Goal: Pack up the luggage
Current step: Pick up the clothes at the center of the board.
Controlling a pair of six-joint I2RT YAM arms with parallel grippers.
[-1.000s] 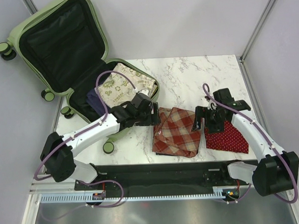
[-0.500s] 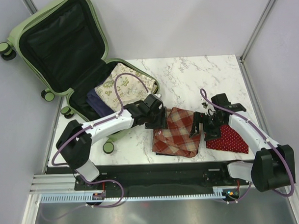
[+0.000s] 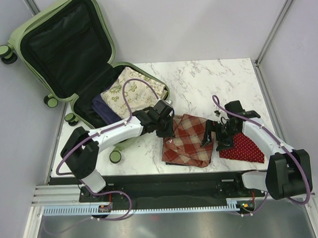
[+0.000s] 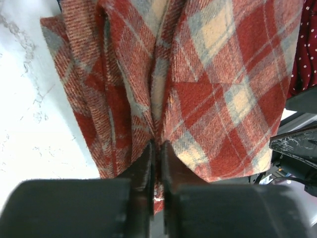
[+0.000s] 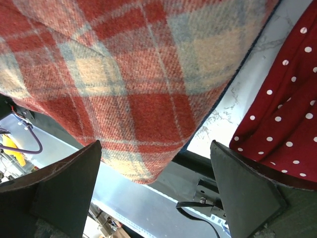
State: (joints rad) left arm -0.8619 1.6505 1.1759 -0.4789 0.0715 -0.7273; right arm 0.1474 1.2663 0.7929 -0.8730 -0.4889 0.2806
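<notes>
The luggage (image 3: 13,35), a pale green hard-shell case with black lining, lies open at the back left with its lid propped up. Its lower half holds a cream leaf-patterned cloth (image 3: 132,88) over a dark garment. A folded red plaid cloth (image 3: 188,141) lies on the marble table. My left gripper (image 3: 169,130) is shut on a raised fold at the plaid cloth's (image 4: 208,84) left edge, the jaws (image 4: 157,146) pinching the fabric. My right gripper (image 3: 214,137) stands open at the cloth's right edge; in its wrist view the gripper (image 5: 156,144) straddles the plaid corner (image 5: 124,74).
A red cloth with white polka dots (image 3: 243,147) lies right of the plaid one, partly under my right arm, and shows again as the dotted cloth (image 5: 287,99) in the right wrist view. The black base rail (image 3: 171,184) runs along the near edge. Grey walls enclose the table.
My left gripper moved right from the luggage's edge onto the plaid cloth and closed on its fold. My right gripper shifted slightly left toward the cloth, staying open.
</notes>
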